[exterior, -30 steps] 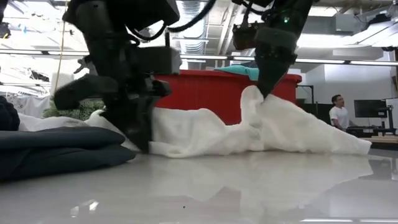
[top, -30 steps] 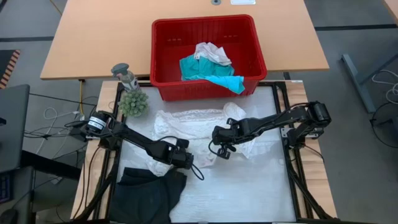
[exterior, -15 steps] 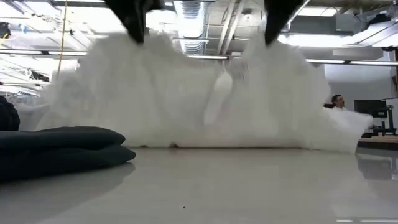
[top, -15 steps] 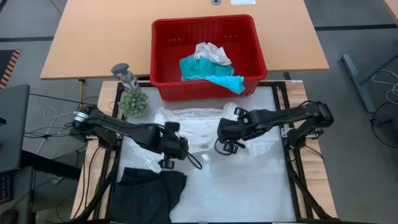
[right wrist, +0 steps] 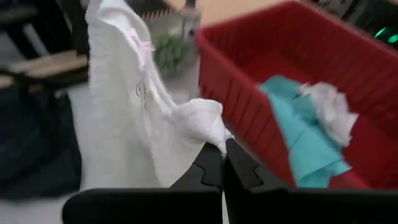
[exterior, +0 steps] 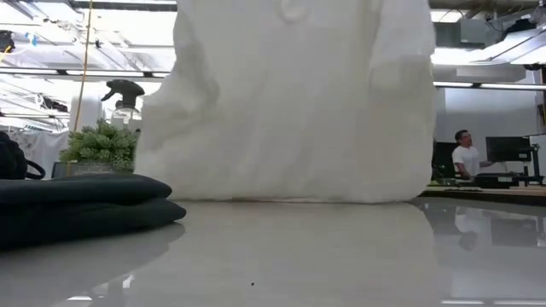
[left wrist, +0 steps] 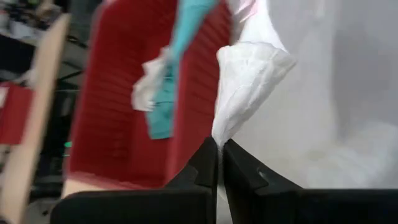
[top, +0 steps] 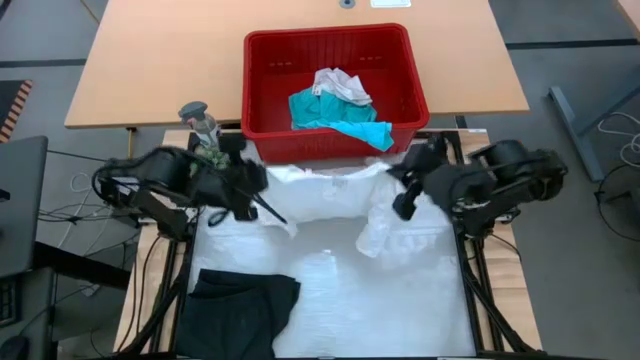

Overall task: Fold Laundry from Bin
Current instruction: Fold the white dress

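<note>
- I count four garments: a white lacy garment (top: 330, 195) held up between both grippers, a folded black garment (top: 240, 310) on the table's (top: 400, 310) near-left corner, and a teal one (top: 335, 115) with another white one (top: 340, 85) in the red bin (top: 330, 45).
- My left gripper (left wrist: 219, 144) and right gripper (right wrist: 222, 146) each pinch a corner of that cloth tight.
- Only the low view shows a person (exterior: 465, 153) at a screen; it also shows the small plant (exterior: 101, 145) and spray bottle (exterior: 124, 98).
- The tabletop is glossy white.

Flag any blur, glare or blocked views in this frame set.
High view: both arms smeared by motion blur. Low view: the lifted white garment blocks most of the scene; the glossy tabletop mirrors it. Both wrist views: soft, the red bin blurred.
</note>
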